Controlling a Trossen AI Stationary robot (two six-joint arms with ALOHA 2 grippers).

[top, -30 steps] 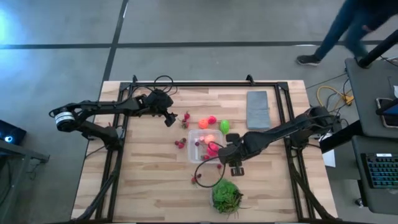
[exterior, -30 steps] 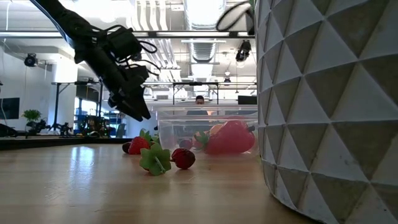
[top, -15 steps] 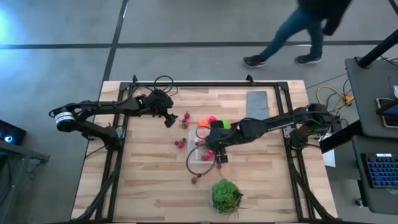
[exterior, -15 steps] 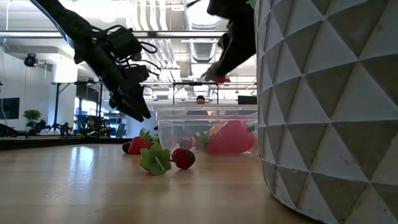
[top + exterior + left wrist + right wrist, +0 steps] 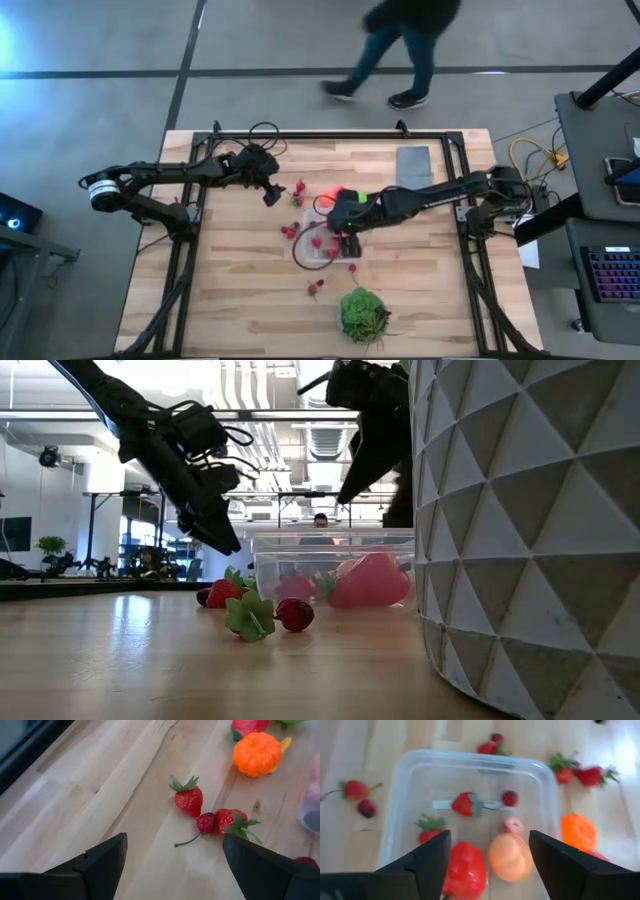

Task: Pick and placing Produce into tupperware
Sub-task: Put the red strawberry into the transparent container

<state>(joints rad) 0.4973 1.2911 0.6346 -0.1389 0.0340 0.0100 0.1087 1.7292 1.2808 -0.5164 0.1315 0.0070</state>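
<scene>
The clear tupperware (image 5: 470, 756) sits mid-table (image 5: 316, 246) and holds strawberries (image 5: 465, 803), a red piece (image 5: 466, 870), a peach-orange piece (image 5: 510, 856) and small berries. My right gripper (image 5: 490, 837) hangs open directly above it (image 5: 342, 238), touching nothing. My left gripper (image 5: 172, 842) is open, hovering near the far-left part of the table (image 5: 272, 192) just short of loose strawberries (image 5: 189, 800) and a cherry (image 5: 206, 822) lying on the wood. An orange piece (image 5: 257, 754) lies beyond them. More strawberries (image 5: 315, 288) rest near the container.
A white faceted pot with a green plant (image 5: 363, 315) stands toward the near edge and fills the low view's right side (image 5: 530, 540). A grey slab (image 5: 415, 172) lies far right. A black cable loop hangs under the right arm. A person (image 5: 400, 50) walks beyond the far edge.
My right gripper has travelled from near the plant pot toward the far-left, over the tupperware, carrying a small red piece at its fingertips. That piece is gone from the fingers now, and one more strawberry lies in the container. The left arm has kept still.
</scene>
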